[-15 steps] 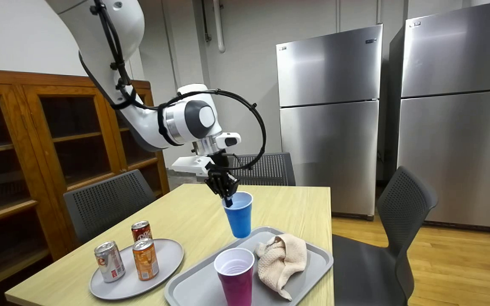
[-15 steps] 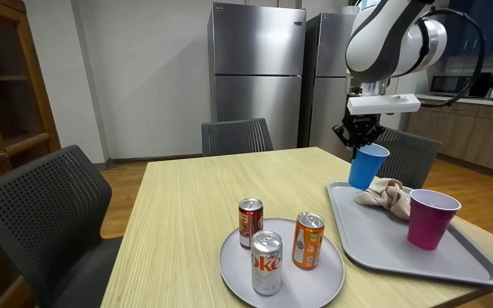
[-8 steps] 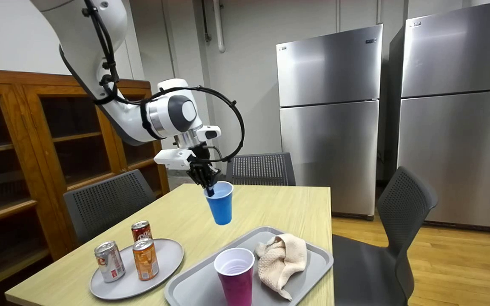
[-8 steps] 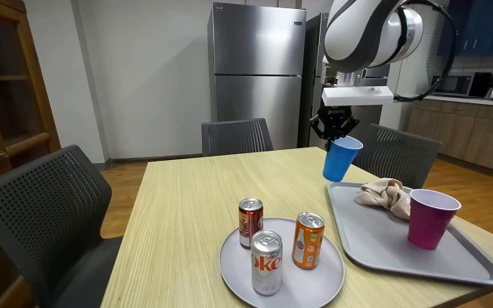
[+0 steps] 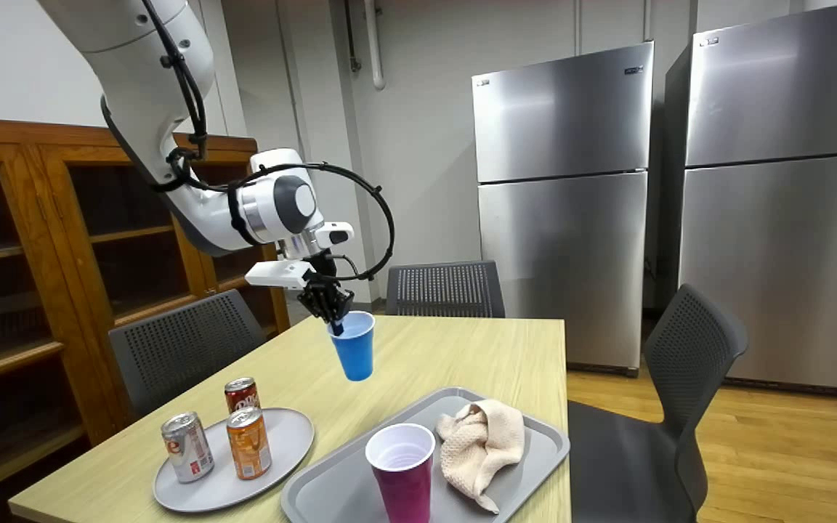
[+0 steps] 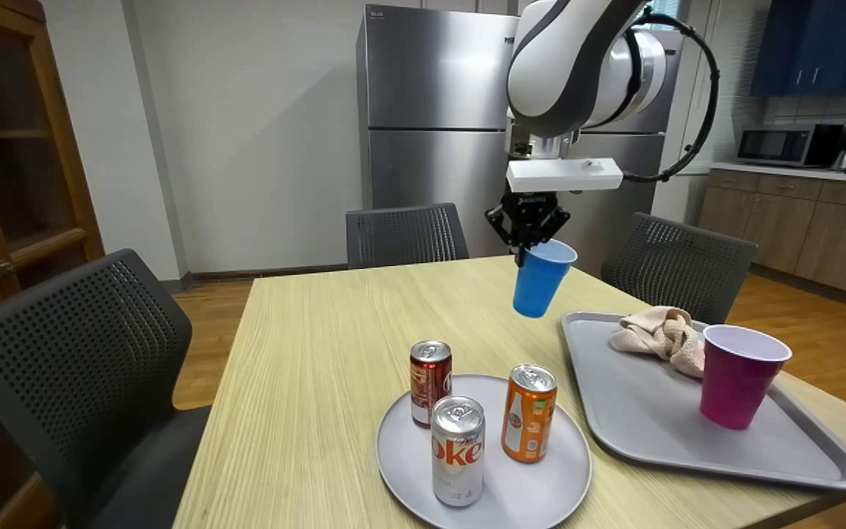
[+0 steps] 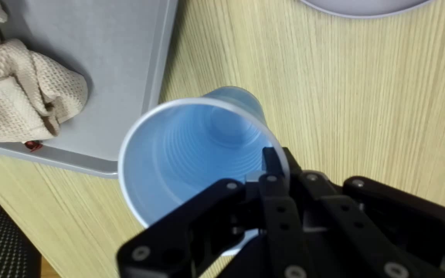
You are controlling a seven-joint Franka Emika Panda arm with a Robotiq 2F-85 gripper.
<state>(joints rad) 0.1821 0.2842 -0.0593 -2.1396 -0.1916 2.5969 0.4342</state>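
Claw (image 7: 281, 164), gripping one blue cup (image 6: 543, 285) by its rim. Below claw level: three cans (image 6: 458, 459), one magenta cup (image 6: 737, 389), one cloth (image 6: 662, 339).

White arm (image 5: 219, 218), dk grey trim (image 5: 286, 205), blk cable (image 6: 714, 81), blk tool (image 7: 281, 161), screws (image 7: 141, 253) prob. steel

In an exterior view the table (image 5: 491, 345) stands before me, with the plate (image 5: 290, 436) on its left and the tray (image 5: 335, 494) on its right. 3 cans (image 5: 248, 444) stand on the plate, 2 in front and 1 behind. On the tray, the cloth (image 5: 484, 442) lies just right of the standing cup (image 5: 405, 485). Off the tray's edge, the held cup (image 5: 355, 354) hangs above the table; in the wrist view its rim runs between the fingers of the gripper (image 7: 283, 163). 3 chairs (image 5: 449, 290) stand left, right and behind; the cabinet (image 5: 117, 218) is far left, 2 fridges (image 5: 562, 254) back right.
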